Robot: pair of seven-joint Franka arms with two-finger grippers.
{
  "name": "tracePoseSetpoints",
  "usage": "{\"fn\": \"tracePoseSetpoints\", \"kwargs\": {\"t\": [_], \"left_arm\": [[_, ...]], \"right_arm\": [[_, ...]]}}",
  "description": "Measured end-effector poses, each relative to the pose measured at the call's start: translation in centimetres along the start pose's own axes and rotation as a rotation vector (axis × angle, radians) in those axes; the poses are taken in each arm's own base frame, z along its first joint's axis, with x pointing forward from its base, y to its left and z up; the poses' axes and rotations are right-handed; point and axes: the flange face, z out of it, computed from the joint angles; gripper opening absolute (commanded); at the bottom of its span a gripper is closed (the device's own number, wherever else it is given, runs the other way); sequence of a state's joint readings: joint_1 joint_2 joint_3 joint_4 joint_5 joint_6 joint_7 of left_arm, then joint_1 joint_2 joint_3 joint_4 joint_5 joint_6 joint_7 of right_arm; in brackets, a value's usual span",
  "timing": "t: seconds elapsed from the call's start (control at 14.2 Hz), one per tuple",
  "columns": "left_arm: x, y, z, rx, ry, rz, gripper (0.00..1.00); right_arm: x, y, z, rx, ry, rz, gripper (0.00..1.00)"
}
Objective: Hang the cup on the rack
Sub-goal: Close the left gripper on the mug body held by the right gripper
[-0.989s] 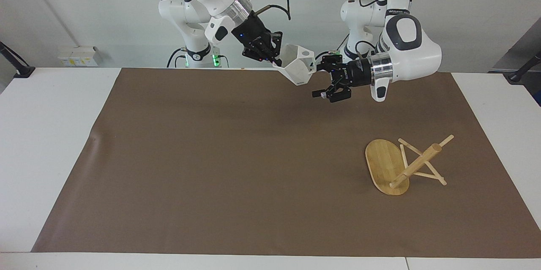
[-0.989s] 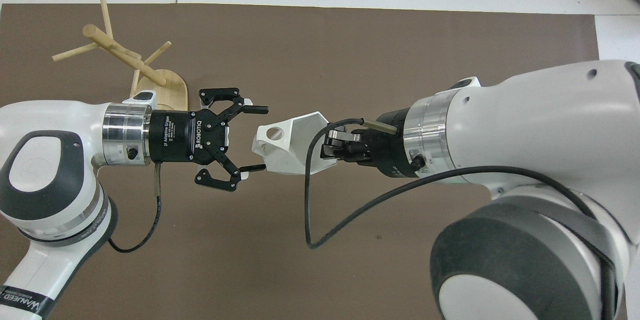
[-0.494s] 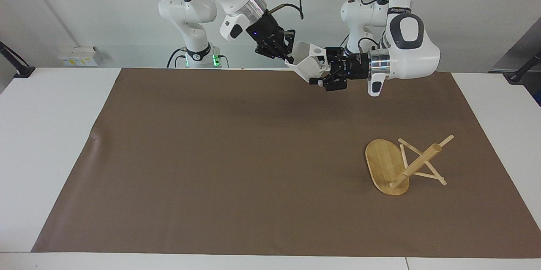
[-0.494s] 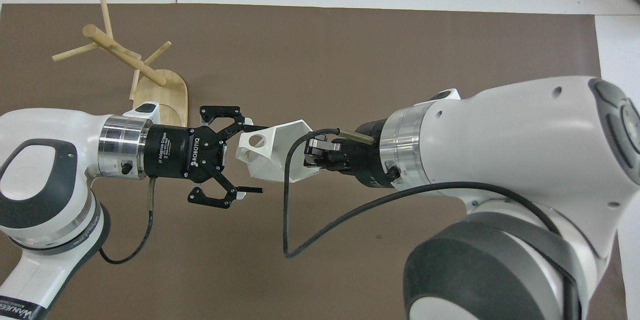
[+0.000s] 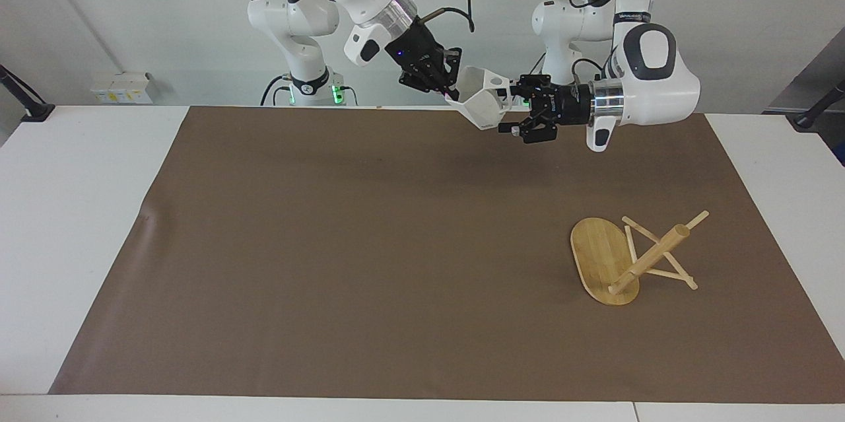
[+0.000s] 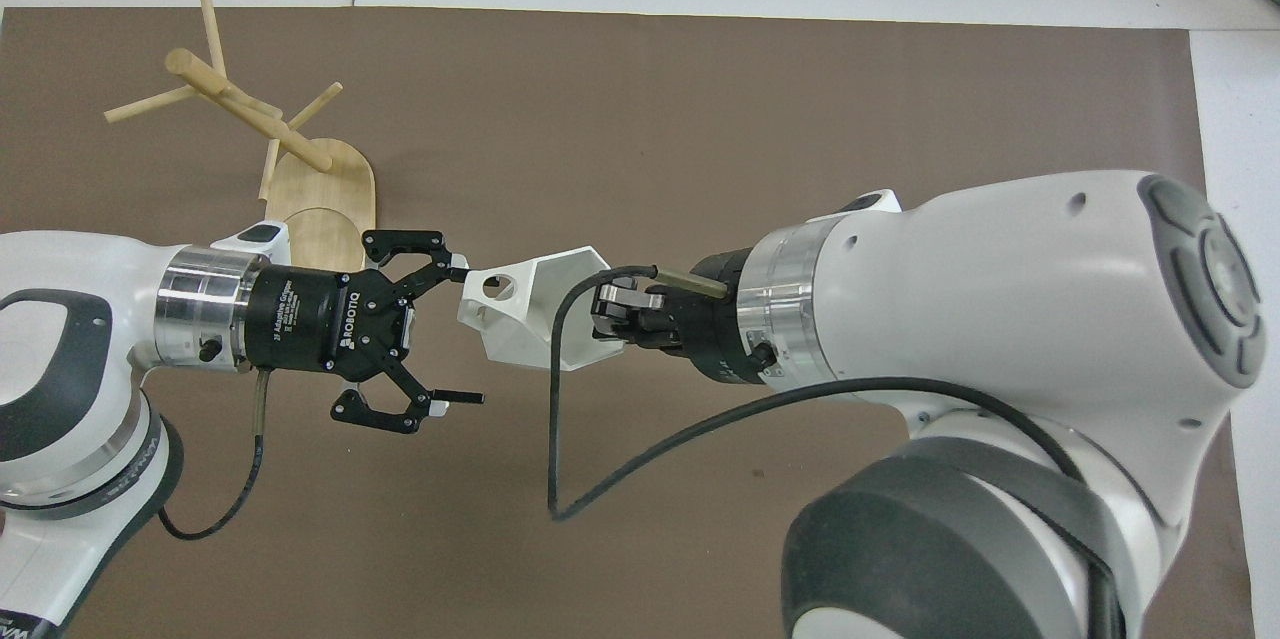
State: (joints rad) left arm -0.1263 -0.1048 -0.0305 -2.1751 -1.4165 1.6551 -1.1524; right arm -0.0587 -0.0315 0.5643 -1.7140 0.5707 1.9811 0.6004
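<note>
The white faceted cup (image 5: 480, 104) (image 6: 530, 311) is held in the air, tilted, over the mat's edge nearest the robots. My right gripper (image 5: 449, 88) (image 6: 608, 309) is shut on its rim. The blocky handle with the round hole (image 6: 490, 287) points at my left gripper (image 5: 509, 108) (image 6: 460, 331), which is open. One left finger (image 6: 440, 266) is at the handle; the other stands apart from the cup. The bamboo rack (image 5: 650, 257) (image 6: 250, 114) stands upright on the mat toward the left arm's end, its oval base (image 5: 597, 260) (image 6: 325, 184) flat.
A brown mat (image 5: 370, 263) covers most of the white table (image 5: 72, 211). Small white boxes (image 5: 122, 87) stand at the table's edge near the right arm's base. A black cable (image 6: 560, 439) loops under the right wrist.
The right gripper has carried the cup toward the left arm's end. The left gripper moved to the cup's handle, then drew back a little, still open. The rack has not moved.
</note>
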Motion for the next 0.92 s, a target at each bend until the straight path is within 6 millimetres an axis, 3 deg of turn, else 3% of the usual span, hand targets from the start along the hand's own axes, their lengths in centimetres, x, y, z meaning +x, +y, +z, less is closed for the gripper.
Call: {"fn": "tracePoseSetpoints", "kwargs": {"t": [0.92], "left_arm": [[0.2, -0.1, 1.7, -0.022, 0.035, -0.001, 1.00]], "right_arm": [[0.2, 0.4, 0.3, -0.006, -0.003, 0.009, 0.00]]}}
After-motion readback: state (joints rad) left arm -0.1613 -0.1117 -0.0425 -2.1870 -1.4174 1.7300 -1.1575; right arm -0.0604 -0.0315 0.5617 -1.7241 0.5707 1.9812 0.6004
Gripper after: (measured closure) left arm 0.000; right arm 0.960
